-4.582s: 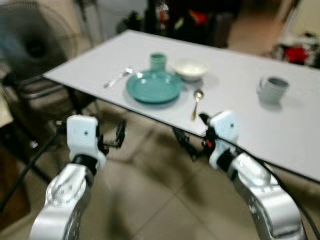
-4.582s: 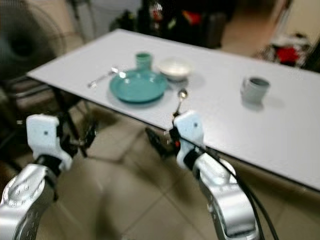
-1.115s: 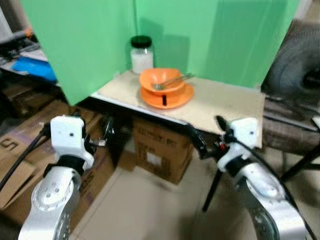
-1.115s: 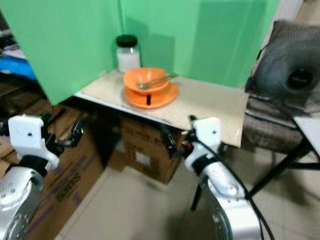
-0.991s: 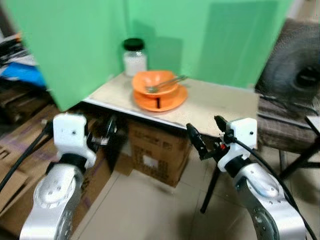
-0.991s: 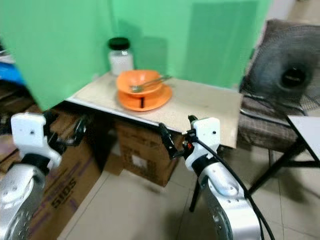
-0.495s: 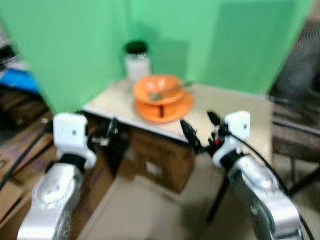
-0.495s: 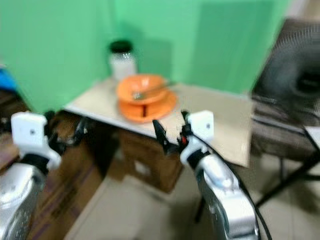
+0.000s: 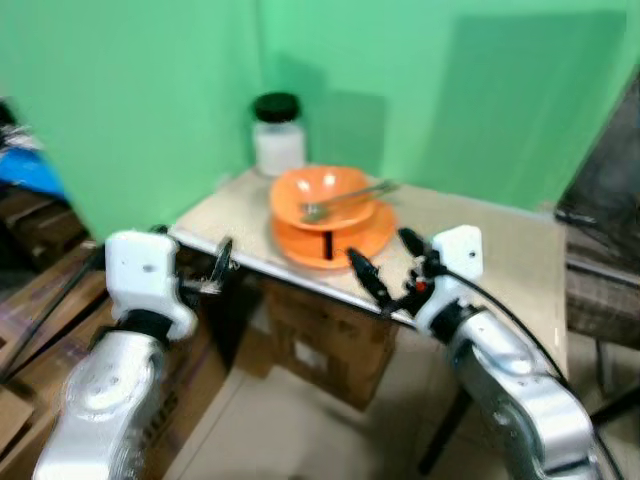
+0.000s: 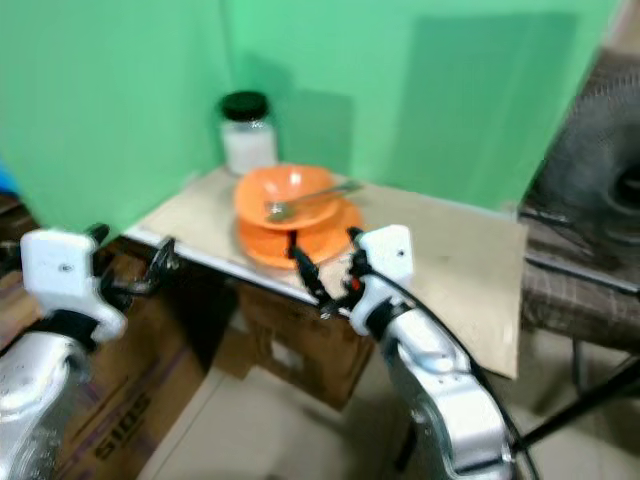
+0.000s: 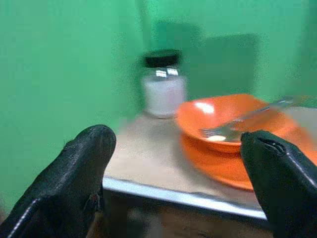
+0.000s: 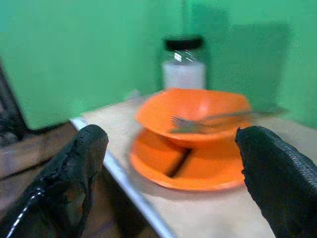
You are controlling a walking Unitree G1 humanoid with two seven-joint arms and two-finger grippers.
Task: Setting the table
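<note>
Orange bowl [image 9: 322,197] sits stacked on a plate [image 9: 335,236]: bring your spread right gripper [image 9: 385,266] level; left gripper [image 9: 222,262] also spread.

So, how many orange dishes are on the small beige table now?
2. A shallow orange bowl sits on top of a wider orange plate, near the table's front edge, beside the black-lidded white jar. A metal fork rests in the bowl. Another dish hidden between them cannot be ruled out.

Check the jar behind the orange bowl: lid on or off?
On. The jar stands upright with its black cap seated on top, against the green backdrop behind the orange bowl. How tight the cap is, cannot tell.
</note>
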